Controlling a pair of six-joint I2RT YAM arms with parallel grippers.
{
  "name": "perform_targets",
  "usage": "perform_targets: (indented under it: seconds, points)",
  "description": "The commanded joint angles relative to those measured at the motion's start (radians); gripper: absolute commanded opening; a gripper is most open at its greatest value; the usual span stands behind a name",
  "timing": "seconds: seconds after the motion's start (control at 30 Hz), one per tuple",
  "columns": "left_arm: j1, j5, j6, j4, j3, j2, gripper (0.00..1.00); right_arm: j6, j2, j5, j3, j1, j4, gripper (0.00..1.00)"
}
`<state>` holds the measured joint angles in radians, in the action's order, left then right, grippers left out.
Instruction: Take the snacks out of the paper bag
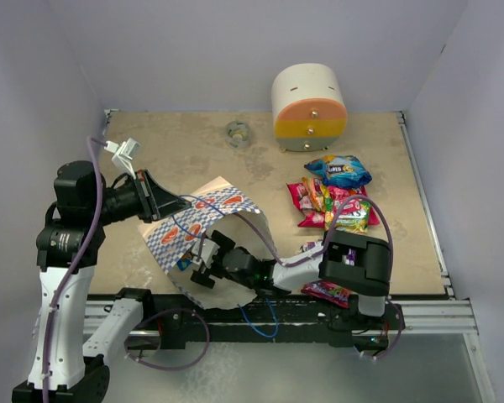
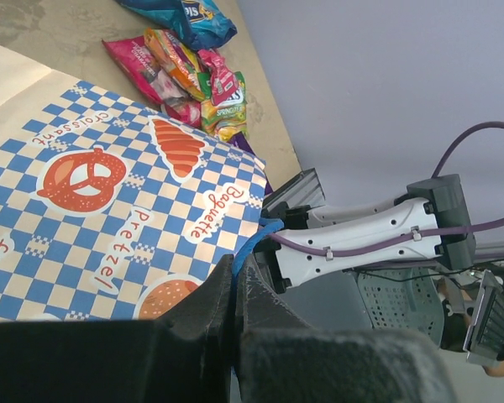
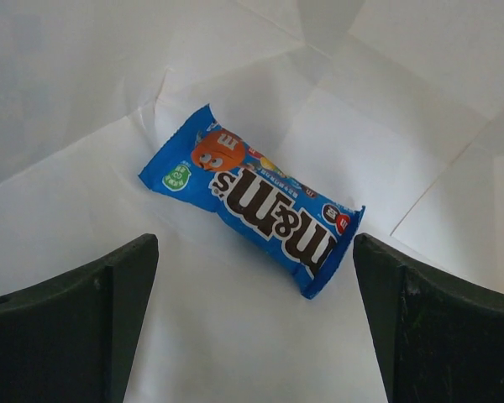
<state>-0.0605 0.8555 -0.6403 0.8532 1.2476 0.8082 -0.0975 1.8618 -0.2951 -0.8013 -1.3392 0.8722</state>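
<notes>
The paper bag (image 1: 193, 225) lies on its side, blue-and-white checkered, mouth facing the near edge. My left gripper (image 1: 181, 204) is shut on its blue cord handle (image 2: 258, 238) at the bag's upper edge; the checkered side fills the left wrist view (image 2: 109, 201). My right gripper (image 1: 203, 262) is open and reaches into the bag's mouth. In the right wrist view its fingers (image 3: 109, 294) stand wide apart, just short of a blue M&M's packet (image 3: 252, 197) lying on the cream lining (image 3: 84, 101). A pile of snacks (image 1: 332, 201) lies on the table to the right.
A rounded cream-orange-yellow drawer box (image 1: 309, 107) stands at the back. A small round object (image 1: 238, 133) lies left of it. A blue chip packet (image 1: 340, 170) tops the pile, and a pink packet (image 1: 328, 292) lies by the right arm's base. Walls close in on three sides.
</notes>
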Motion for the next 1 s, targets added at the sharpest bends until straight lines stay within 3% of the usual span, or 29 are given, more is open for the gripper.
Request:
perform_targets:
  seconds: [0.0,0.2,0.37,0.57,0.73,0.97]
  points:
    - [-0.003,-0.008,-0.034,-0.061,-0.019,-0.023,0.00,-0.015,0.041,0.043,-0.051,0.019,0.106,0.99]
    - [-0.002,0.000,-0.075,-0.065,-0.065,-0.055,0.00,0.000,0.136,0.042,-0.118,0.041,0.203,1.00]
    - [-0.002,-0.013,-0.072,-0.044,-0.066,-0.063,0.00,0.007,0.218,-0.087,-0.195,0.056,0.190,1.00]
    - [-0.003,-0.044,-0.065,-0.004,-0.043,-0.061,0.00,0.071,0.258,-0.061,-0.222,0.108,0.133,0.95]
    - [-0.003,-0.065,-0.053,0.020,-0.024,-0.061,0.00,0.069,0.269,-0.096,-0.213,0.111,0.104,0.83]
    - [-0.003,-0.095,-0.034,0.060,-0.012,-0.065,0.00,0.071,0.251,-0.162,-0.170,0.123,0.132,0.55]
